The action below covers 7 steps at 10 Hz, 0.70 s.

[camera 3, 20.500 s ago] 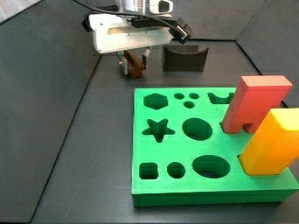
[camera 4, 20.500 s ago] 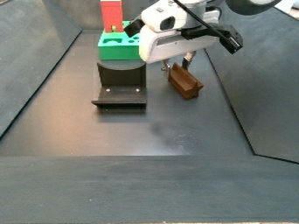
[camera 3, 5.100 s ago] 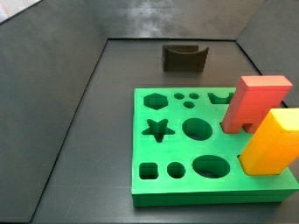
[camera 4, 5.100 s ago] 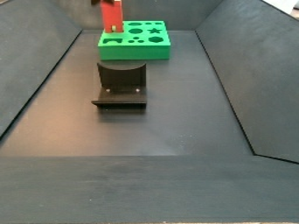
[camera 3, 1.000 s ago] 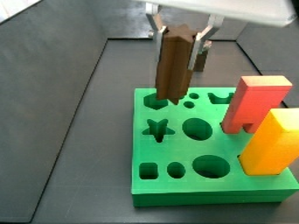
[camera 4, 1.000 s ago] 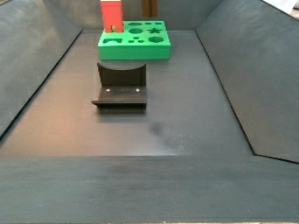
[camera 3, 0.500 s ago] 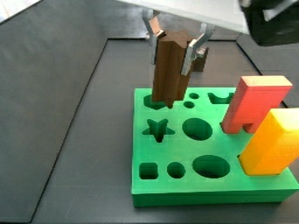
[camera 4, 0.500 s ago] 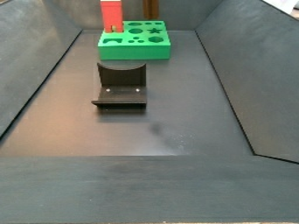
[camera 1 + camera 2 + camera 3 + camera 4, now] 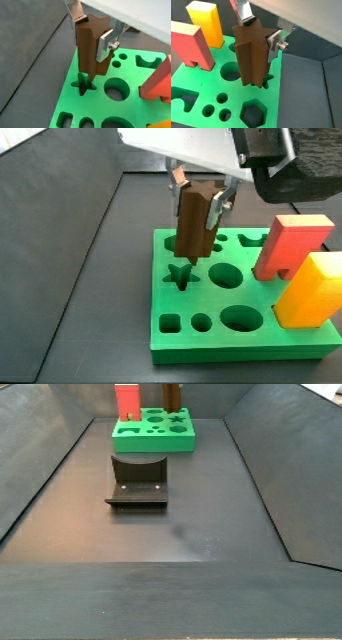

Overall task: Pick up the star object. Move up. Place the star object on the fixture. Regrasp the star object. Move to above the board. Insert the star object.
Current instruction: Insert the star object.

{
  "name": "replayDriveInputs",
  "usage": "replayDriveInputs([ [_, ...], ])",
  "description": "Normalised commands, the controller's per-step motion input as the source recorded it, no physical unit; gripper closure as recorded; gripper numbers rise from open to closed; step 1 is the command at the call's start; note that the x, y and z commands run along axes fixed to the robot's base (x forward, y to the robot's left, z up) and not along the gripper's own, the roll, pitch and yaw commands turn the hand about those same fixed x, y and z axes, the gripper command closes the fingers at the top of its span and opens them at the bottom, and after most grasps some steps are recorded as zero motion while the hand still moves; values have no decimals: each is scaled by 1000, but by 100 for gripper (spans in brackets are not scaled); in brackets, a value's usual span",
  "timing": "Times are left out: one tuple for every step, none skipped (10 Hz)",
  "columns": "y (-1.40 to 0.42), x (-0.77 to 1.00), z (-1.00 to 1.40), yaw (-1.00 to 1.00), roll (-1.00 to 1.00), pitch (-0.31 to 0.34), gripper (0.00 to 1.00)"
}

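My gripper (image 9: 201, 188) is shut on the star object (image 9: 194, 223), a dark-brown ridged bar held upright by its top. Its lower end hangs just over the star-shaped hole (image 9: 181, 276) in the green board (image 9: 201, 346); I cannot tell whether it touches. In both wrist views the silver fingers (image 9: 105, 44) (image 9: 274, 42) clamp the bar (image 9: 89, 55) (image 9: 251, 55) above the board (image 9: 137, 77) (image 9: 198, 82), with the gripper (image 9: 93, 32) (image 9: 258, 31) straight over the hole (image 9: 83, 87). In a side view the bar's lower end (image 9: 175, 394) shows over the board (image 9: 154, 434). The fixture (image 9: 138, 482) stands in front of the board.
A red block (image 9: 291, 246) and a yellow-orange block (image 9: 310, 288) stand upright in the board's right side, close to the held bar. They also show in a wrist view (image 9: 191, 42) (image 9: 208, 22). Dark sloped walls enclose the floor.
The gripper has risen with the bar and moved across, bringing its lower end closer to the star hole. The bar's end has come over the board from the fixture's side.
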Motion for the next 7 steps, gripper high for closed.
replayDriveInputs([
  [0, 0, 0, -137, -166, -7, 100],
  [0, 0, -26, -71, 0, 0, 100],
  [-43, -14, -109, -117, 0, 0, 100],
  [-51, -49, -111, -94, 0, 0, 100],
  [-91, -131, -146, -43, 13, -11, 100],
  [-243, -146, -171, 34, 36, -56, 100],
  [-177, -123, -134, 37, 0, -64, 100],
])
